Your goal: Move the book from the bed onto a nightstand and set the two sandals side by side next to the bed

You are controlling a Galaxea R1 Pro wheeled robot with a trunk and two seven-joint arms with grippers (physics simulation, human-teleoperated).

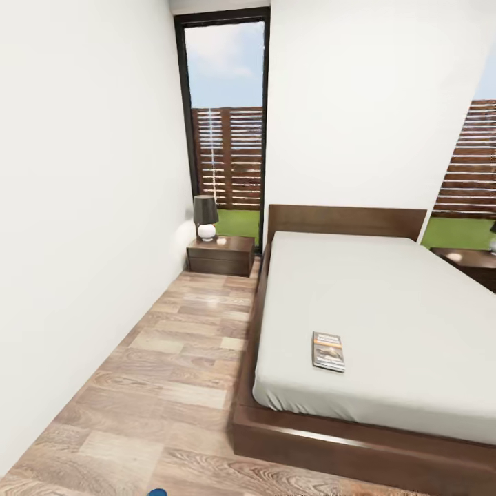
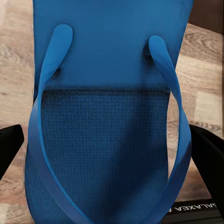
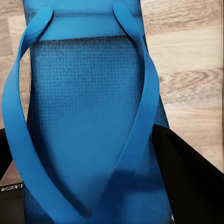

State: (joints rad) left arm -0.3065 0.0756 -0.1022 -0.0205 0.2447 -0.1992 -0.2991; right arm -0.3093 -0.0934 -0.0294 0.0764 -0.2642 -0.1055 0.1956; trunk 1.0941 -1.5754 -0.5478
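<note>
Head view: bed [image 1: 386, 303] with book [image 1: 328, 351] near its foot edge, nightstand [image 1: 222, 255] with lamp [image 1: 205, 217] by the far wall.

Each gripper pinches one sandal: left [image 2: 105, 116], right [image 3: 88, 121], black fingers [image 3: 186, 172] on both sides. I think a sandal may slip or swing against the bed frame while I drive along this narrow floor [image 1: 172, 358]; the wall is close.

Dark book [image 1: 328, 351] flat on bed [image 1: 386, 310] nr foot; blue sandals [image 2: 107, 116] [image 3: 88, 121] betw jaws, nightstand [image 1: 221, 255] by window.
</note>
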